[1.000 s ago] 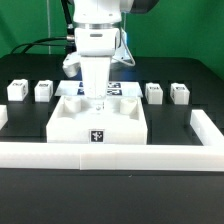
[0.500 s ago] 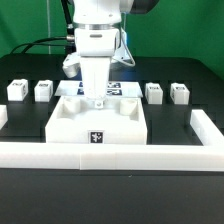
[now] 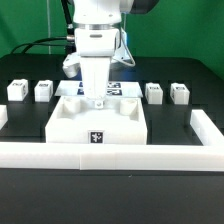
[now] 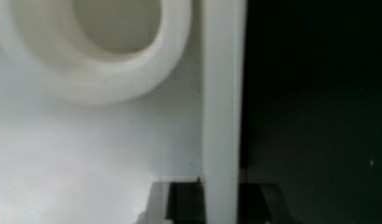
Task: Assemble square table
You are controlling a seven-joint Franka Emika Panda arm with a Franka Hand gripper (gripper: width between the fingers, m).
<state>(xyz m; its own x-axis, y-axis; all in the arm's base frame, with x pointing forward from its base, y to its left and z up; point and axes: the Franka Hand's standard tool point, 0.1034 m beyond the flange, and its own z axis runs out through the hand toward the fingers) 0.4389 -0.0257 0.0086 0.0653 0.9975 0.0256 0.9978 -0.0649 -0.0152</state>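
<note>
The square tabletop [image 3: 98, 122] is seen mid-worktop against the front rail [image 3: 110, 153], fingers [image 3: 97, 100] lowered onto it, nearly closed; four leg blocks [image 3: 16, 90] remain unfitted along the rear edge.

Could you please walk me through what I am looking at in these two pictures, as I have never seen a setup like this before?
The white machine is a robot arm, and its grasping end is called the gripper. One picture comes from a camera standing off the arm, looking across a black table. The other comes from a camera on the arm's wrist, so it sees things from very close.

In the middle lies the square table top, a white slab with a black-and-white tag on its front. The gripper is down at its far edge; it is gripping it. Four small white leg blocks stand in a row behind, two on each side. A low white rail fence runs along the front.

The wrist view shows the slab close up, with one round hole.
</note>
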